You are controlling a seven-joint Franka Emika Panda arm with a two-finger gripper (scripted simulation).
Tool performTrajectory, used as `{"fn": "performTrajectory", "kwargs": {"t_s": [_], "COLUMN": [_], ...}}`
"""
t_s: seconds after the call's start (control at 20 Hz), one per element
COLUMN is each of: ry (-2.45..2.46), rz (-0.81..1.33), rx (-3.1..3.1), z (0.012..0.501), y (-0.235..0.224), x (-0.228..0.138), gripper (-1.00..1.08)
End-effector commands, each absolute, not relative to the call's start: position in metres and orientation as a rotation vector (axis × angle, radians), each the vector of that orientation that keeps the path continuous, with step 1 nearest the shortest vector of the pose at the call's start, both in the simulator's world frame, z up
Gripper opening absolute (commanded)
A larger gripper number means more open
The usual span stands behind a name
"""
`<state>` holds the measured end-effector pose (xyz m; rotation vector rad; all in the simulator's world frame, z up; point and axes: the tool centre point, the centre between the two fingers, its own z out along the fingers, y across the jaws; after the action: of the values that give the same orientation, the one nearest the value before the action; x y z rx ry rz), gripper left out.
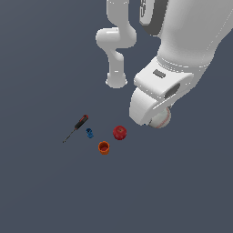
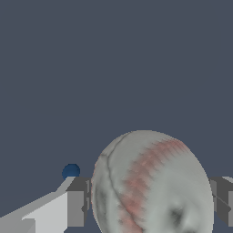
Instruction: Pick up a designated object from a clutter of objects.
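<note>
The white baseball (image 2: pixel 150 186) with red stitching fills the space between my two fingers in the wrist view. My gripper (image 2: pixel 150 202) is shut on it, with a grey finger pad (image 2: pixel 78 200) pressed on each side. In the exterior view the baseball (image 1: pixel 162 119) peeks out under the white hand, and the fingers themselves are hidden by the hand. The rest of the clutter lies to the exterior view's left: a red apple (image 1: pixel 119 132), an orange cup (image 1: pixel 103 147), a tiny blue piece (image 1: pixel 89 133) and a red-and-black-handled screwdriver (image 1: pixel 76 128).
A dark blue ball (image 2: pixel 71 171) shows small and far off in the wrist view; in the exterior view it is hidden. The arm's white base (image 1: pixel 116 79) stands behind the clutter. The floor is plain dark grey.
</note>
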<state>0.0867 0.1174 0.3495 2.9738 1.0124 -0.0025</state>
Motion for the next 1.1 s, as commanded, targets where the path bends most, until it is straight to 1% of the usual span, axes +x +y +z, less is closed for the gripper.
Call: {"fn": "performTrajectory", "kwargs": {"t_s": [0.0, 0.55, 1.05], "ry": [1.011, 1.012, 1.013], "rz": [0.0, 0.0, 0.0], "rx": [2.974, 2.974, 2.974], "z": [0.362, 0.401, 0.417], "y": [0.126, 0.157, 0.17], "x": [0.094, 0.121, 0.133], "gripper": [-1.0, -1.0, -1.0]}}
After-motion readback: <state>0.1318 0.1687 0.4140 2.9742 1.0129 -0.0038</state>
